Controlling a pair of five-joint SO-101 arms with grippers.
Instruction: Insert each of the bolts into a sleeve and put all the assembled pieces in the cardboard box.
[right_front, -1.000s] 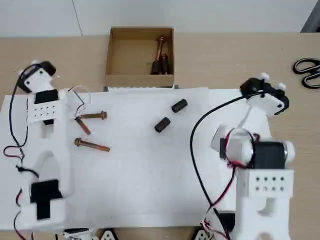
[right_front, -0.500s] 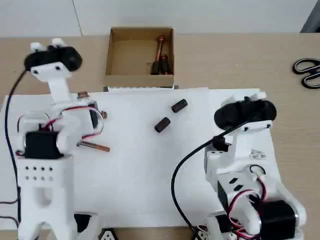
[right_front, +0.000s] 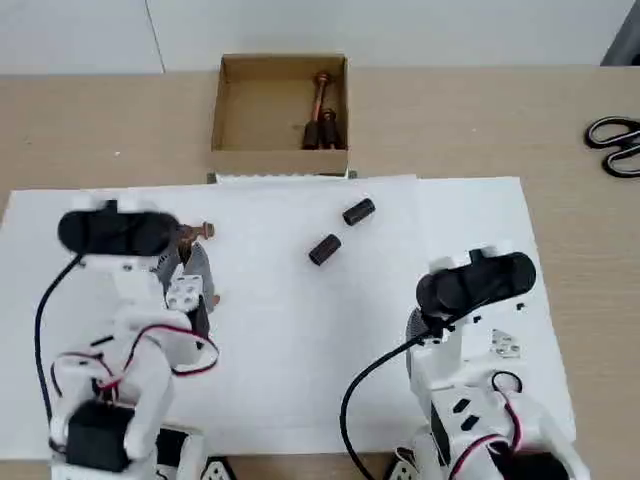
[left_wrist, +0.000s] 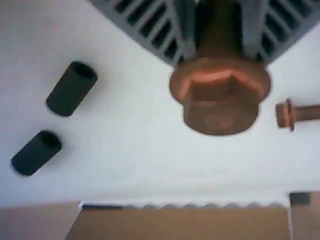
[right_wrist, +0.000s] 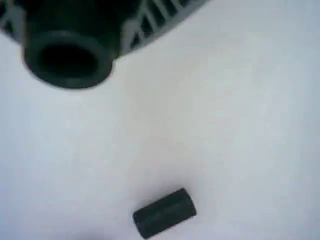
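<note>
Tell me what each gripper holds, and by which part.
The left gripper holds a bolt by its shank, head free. The right gripper holds a sleeve by its body, open end free.

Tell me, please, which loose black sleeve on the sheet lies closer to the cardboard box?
The right-hand sleeve, nearer the cardboard box; the other sleeve lies left of it and farther off.

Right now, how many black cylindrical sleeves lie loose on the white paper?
2. One black cylindrical sleeve lies nearer the brown cardboard box; the other sleeve beside it, not touching. The arms may hide more.
</note>
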